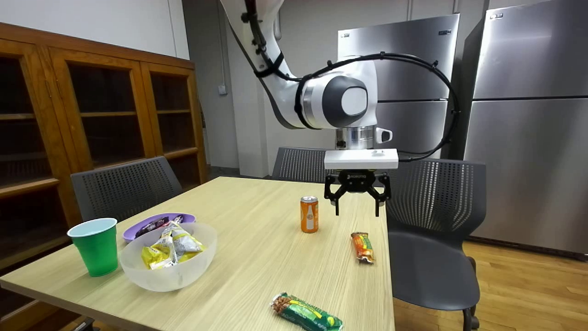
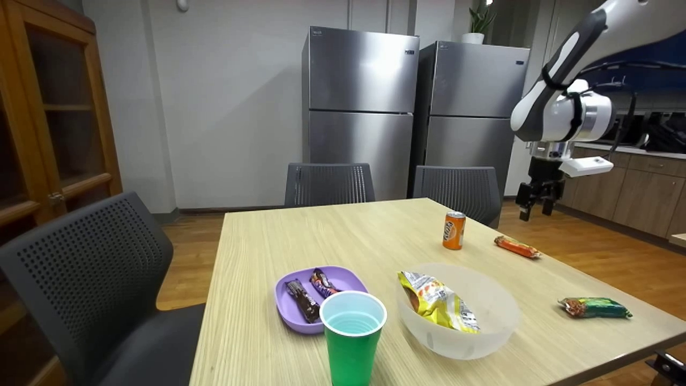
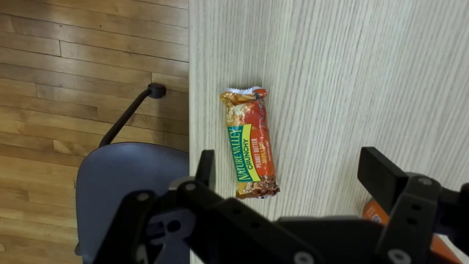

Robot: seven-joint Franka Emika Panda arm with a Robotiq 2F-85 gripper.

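I'm seeing free air between the jaws and the bar [image 3: 253, 145] below; the can [image 1: 309, 214] is standing near that path, and a chair [image 1: 434, 271] is sitting beside the table [image 1: 248, 248].

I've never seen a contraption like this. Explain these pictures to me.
The machine is a robot arm ending in a two-fingered tool, which stands open, raised above the table, holding nothing. Two pictures come from cameras standing apart from it; the third is from a camera on the arm itself, looking down at an orange snack bar. That bar lies near the table's edge. A can stands close by, and a green bar lies elsewhere. The table also has a cup, a bowl with yellow packaging inside, and a plate with dark wrapped bars.
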